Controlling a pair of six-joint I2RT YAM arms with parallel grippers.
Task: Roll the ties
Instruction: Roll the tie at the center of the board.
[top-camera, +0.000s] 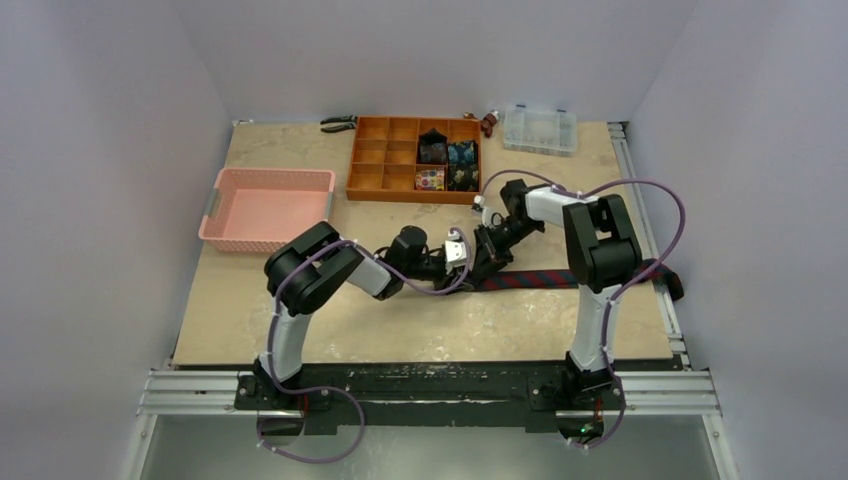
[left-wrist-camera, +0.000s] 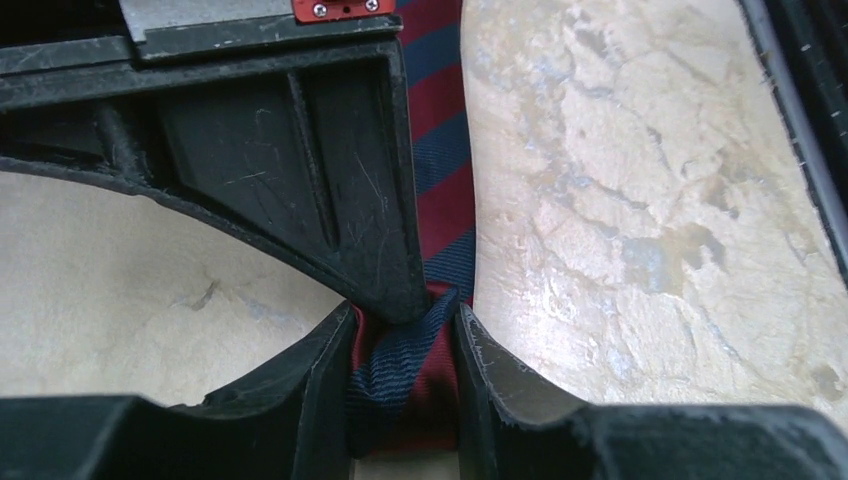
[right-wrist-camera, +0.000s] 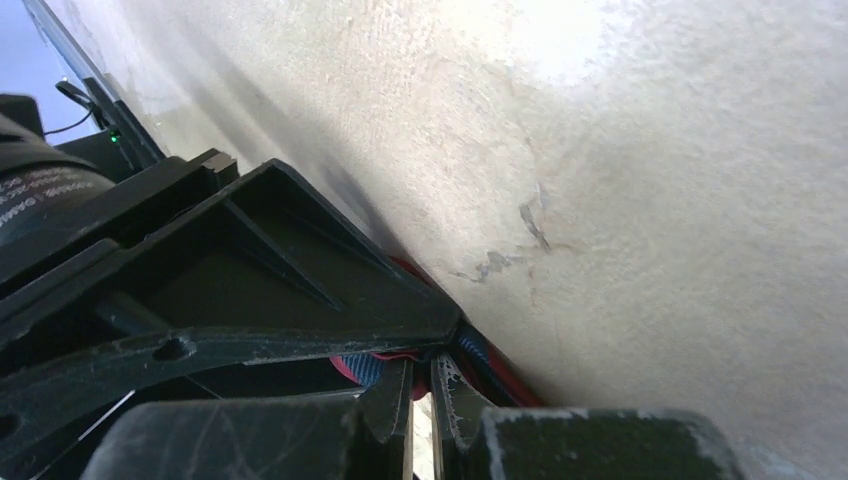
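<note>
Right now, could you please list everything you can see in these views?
table: one, beige.
striped tie: one, navy and red, lying centre to right edge.
organiser: one, orange, far centre.
rolled ties: apparently four, black, blue, multicoloured, organiser's right compartments.
basket: one, pink, left side.
clear box: one, transparent, far right.
pliers: one, dark, left of organiser.
small object: one, reddish-brown, beside clear box.
left arm, right arm: black and white, near edge.
cables: purple, along both arms.
left gripper: one, black, shut on striped tie.
right gripper: one, black, at the tie, nearly closed; grip unclear.
</note>
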